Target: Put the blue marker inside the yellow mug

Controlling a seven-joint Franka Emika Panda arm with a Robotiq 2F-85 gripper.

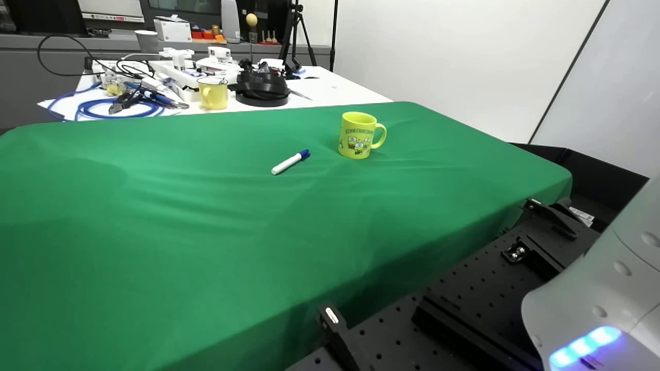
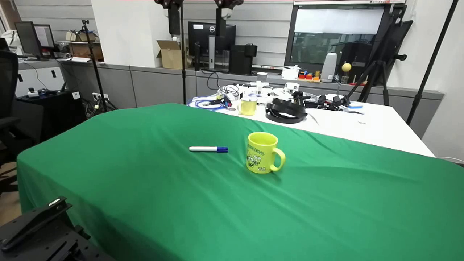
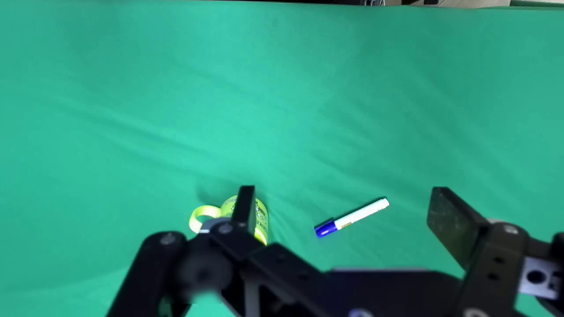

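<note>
Slim white cylindrical marker (image 2: 207, 149), blue-capped; bright-yellow handled mug (image 2: 261, 154), at its three o'clock in an exterior view. Black gripper (image 3: 343, 198): spread, empty. Hazard: wide descent may clip mug.

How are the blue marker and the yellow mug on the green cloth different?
The blue marker lies flat; the yellow mug stands upright. The marker is slim, the mug wide with a loop handle. The marker is white with a blue cap, the mug yellow with a print. Both are on the green cloth.
</note>
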